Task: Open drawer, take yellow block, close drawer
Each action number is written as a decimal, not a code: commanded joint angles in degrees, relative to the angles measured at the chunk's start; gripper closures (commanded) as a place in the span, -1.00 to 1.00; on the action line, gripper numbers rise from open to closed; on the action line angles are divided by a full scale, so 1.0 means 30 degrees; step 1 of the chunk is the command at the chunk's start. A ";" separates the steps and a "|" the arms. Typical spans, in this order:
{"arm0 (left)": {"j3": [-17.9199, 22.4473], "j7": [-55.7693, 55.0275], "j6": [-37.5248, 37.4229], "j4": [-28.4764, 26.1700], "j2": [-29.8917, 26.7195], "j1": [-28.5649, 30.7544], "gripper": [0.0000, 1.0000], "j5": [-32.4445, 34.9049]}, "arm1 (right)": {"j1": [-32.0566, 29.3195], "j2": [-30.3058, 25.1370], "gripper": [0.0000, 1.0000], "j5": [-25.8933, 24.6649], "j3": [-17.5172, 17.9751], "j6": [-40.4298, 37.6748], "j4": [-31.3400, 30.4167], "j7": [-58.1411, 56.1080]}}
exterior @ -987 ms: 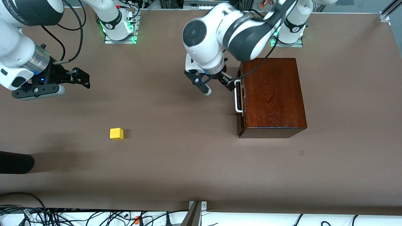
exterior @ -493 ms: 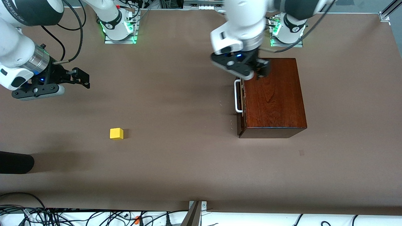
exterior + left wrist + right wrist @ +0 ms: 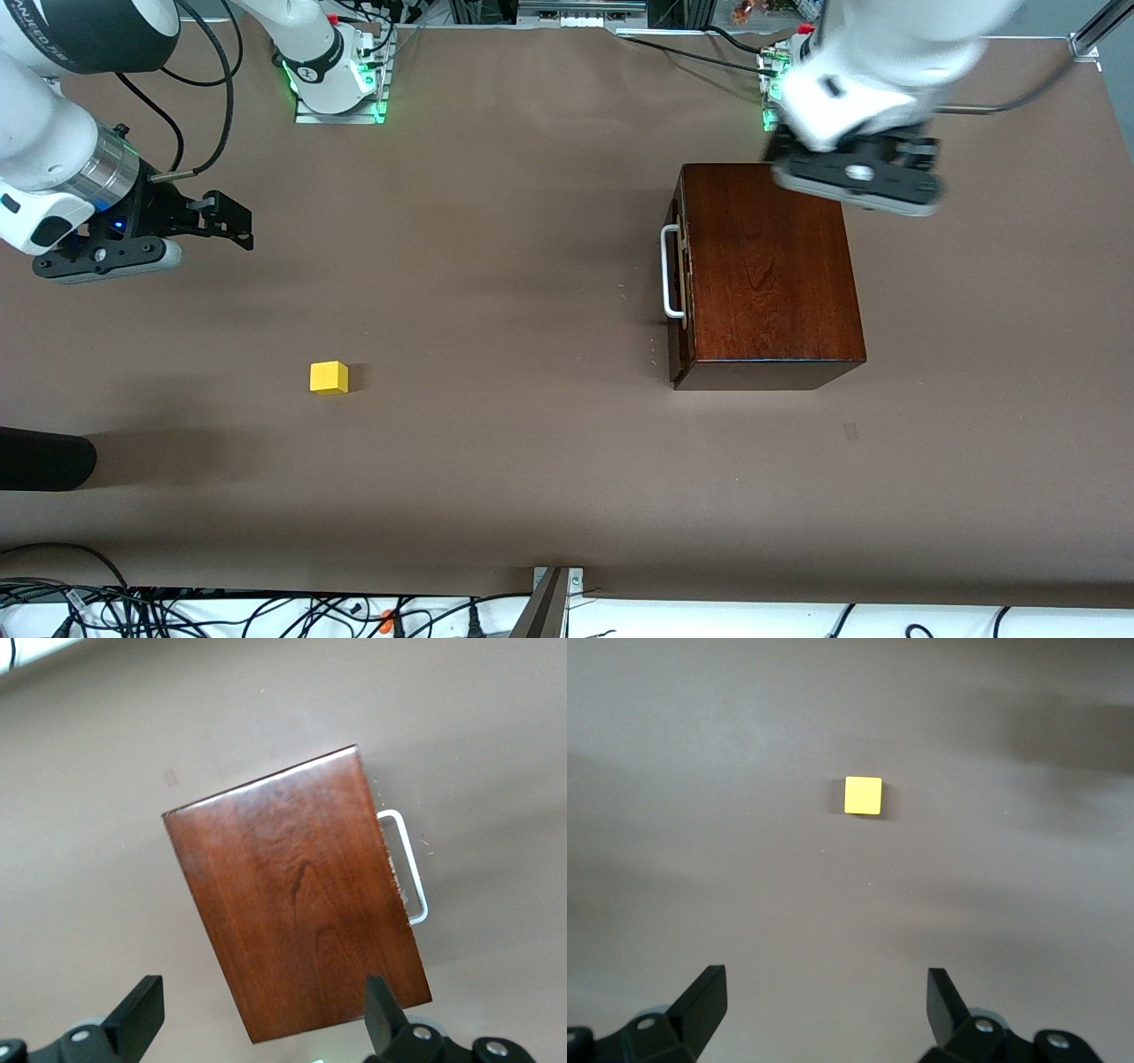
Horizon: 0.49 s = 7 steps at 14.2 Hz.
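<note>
Left gripper (image 3: 855, 173): jaws spread wide and empty, poised over the edge of the wooden box (image 3: 769, 270) nearest the left arm's base, its black fingers (image 3: 137, 1014) framing the lid in the wrist view. Right gripper (image 3: 142, 235): jaws likewise released, holding nothing, waiting above bare table (image 3: 532, 443) at the right arm's end. Drawer (image 3: 678, 275): dark reddish-brown front, appears pushed in flush; white U-shaped bar handle (image 3: 669, 270) stands clear of the front, untouched. Yellow block (image 3: 329, 377): small, plain, sharp-edged cube, matte, resting on the table well apart from the box, toward the right arm's end and nearer the front camera than the right gripper. Box: glossy, visible grain, rectangular. Table cover: matte brown, flat. Step judged: block out, drawer shut, task near its end; next move likely only calls for the left arm to park clear.
</note>
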 commanded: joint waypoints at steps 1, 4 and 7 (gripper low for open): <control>0.0669 -0.0174 0.1441 -0.3901 -0.2790 0.1028 -1.00 -0.0884 | -0.0214 0.0212 -1.00 -0.0018 0.0095 -0.0305 0.0514 -0.0291; 0.2688 0.0001 0.2792 -0.6745 -0.4550 0.1293 -1.00 -0.2230 | -0.0215 0.0241 -1.00 -0.0018 0.0095 -0.0305 0.0514 -0.0321; 0.3689 0.0788 0.2911 -0.7981 -0.5403 0.1381 -1.00 -0.2261 | -0.0243 0.0241 -1.00 -0.0018 0.0095 -0.0305 0.0514 -0.0350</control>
